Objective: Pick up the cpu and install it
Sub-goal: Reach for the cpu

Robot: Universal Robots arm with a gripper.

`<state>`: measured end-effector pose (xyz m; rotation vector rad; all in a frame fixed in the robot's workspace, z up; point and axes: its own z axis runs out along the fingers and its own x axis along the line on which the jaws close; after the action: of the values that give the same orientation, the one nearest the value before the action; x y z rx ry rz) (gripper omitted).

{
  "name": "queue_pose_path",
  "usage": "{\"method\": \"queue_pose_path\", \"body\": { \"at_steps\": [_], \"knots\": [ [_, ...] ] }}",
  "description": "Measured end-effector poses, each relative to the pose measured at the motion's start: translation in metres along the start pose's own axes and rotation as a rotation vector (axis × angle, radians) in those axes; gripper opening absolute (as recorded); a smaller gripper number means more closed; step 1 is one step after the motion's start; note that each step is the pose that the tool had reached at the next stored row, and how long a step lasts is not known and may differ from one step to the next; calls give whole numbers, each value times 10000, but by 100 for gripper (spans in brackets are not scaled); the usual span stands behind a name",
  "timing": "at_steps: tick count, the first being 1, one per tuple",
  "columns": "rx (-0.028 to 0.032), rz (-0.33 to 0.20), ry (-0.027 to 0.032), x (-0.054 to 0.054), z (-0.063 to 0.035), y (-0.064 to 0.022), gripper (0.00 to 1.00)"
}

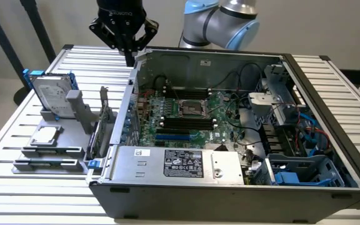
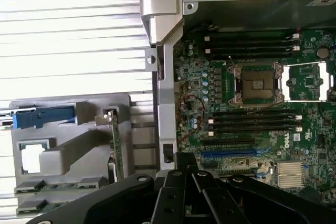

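— Above the far edge of the slatted table (image 1: 5, 140), by the exterior view, the gripper (image 1: 129, 52) hangs just outside the back corner of the open computer case (image 1: 167, 201); its jaws are pressed together with nothing between them
— And the cpu (image 1: 45, 136)?
— Lying flat in the grey fixture (image 1: 48, 152) on the exterior view's left, nearer the camera than the hard drive (image 1: 50, 96) and well apart from the gripper; the socket (image 1: 196, 108) on the motherboard (image 1: 161, 136) sits bare
— Wrist view?
— The cpu (image 2: 32, 158) shows as a pale square in its pocket of the fixture (image 2: 68, 150); the socket (image 2: 257, 83) stands uncovered, a metal frame (image 2: 310, 80) lying just beside it; the gripper (image 2: 185, 162) looks closed and empty
— So the reach for the chip is the step in hand, I'd judge; how to do it well?
— Spread the jaws before descending; come down square over the chip, clear of the upright hard drive and the fixture's posts; grip it by the edges, lightly, and keep it level
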<state>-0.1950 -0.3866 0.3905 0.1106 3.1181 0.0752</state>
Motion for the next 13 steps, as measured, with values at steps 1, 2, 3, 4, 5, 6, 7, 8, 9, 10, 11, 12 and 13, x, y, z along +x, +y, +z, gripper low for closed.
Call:
{"method": "queue_pose_path", "body": {
  "at_steps": [1, 2, 3, 4, 5, 6, 7, 8, 9, 10, 11, 12, 13],
  "knots": [
    [0, -1, 0, 45, 2, -3, 11],
    [-1, -2, 0, 89, 5, -6, 11],
    [-1, -1, 0, 134, 7, -9, 11],
    [0, 0, 0, 180, 10, -13, 11],
    [0, -1, 1, 225, 12, -16, 11],
    [0, -2, 1, 269, 14, -19, 11],
    [0, -1, 4, 315, 16, -23, 11],
    [0, 0, 8, 360, 18, -26, 11],
    [1, 0, 13, 405, 20, -29, 11],
    [2, -1, 18, 450, 21, -33, 11],
    [1, -1, 22, 495, 23, -36, 11],
    [2, 0, 26, 541, 25, -39, 11],
    [1, 1, 32, 586, 27, -42, 11]
  ]
}}
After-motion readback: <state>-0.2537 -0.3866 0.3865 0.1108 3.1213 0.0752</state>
